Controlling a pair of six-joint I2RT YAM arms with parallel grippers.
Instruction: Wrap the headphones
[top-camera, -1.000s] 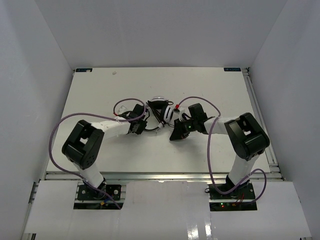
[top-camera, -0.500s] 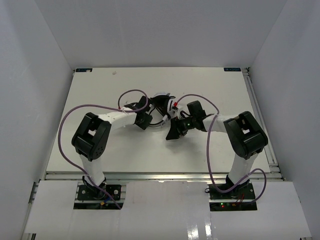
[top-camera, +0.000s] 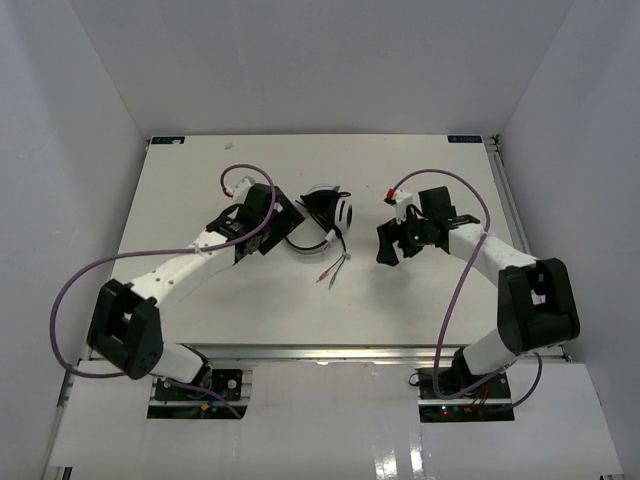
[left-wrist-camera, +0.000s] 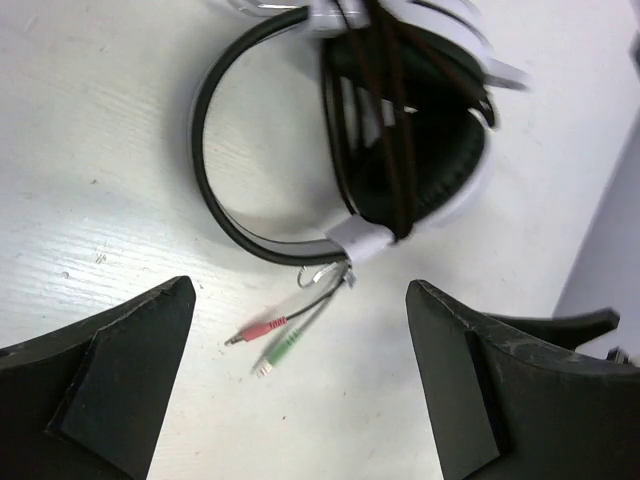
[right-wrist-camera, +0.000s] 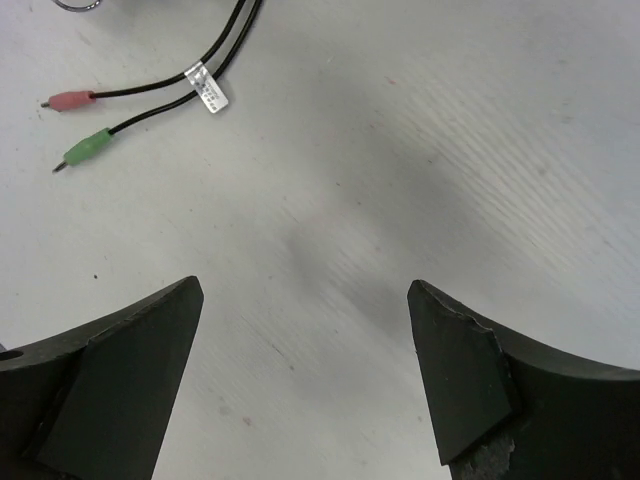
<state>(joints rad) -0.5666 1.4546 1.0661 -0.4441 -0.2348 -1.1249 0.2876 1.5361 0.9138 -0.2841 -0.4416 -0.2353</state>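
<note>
Table (top-camera: 200, 180) with the headphones (top-camera: 328, 213) lying between the two arms, the cable (left-wrist-camera: 395, 110) apparently wound across the stacked earcups (left-wrist-camera: 445, 165), though the left wrist view blurs there; pink and green plugs (right-wrist-camera: 72, 100) trail loose. Left gripper (left-wrist-camera: 300, 290) and right gripper (right-wrist-camera: 305, 290) — jaws spread, grasping nothing

The left arm (top-camera: 175, 272) and the right arm (top-camera: 500, 256) are built of white links between bulky black joints, each trailing a thin purple cable (top-camera: 68, 292). In the wrist views the fingers (left-wrist-camera: 118, 392) are matte black wedges with scuffed edges.
</note>
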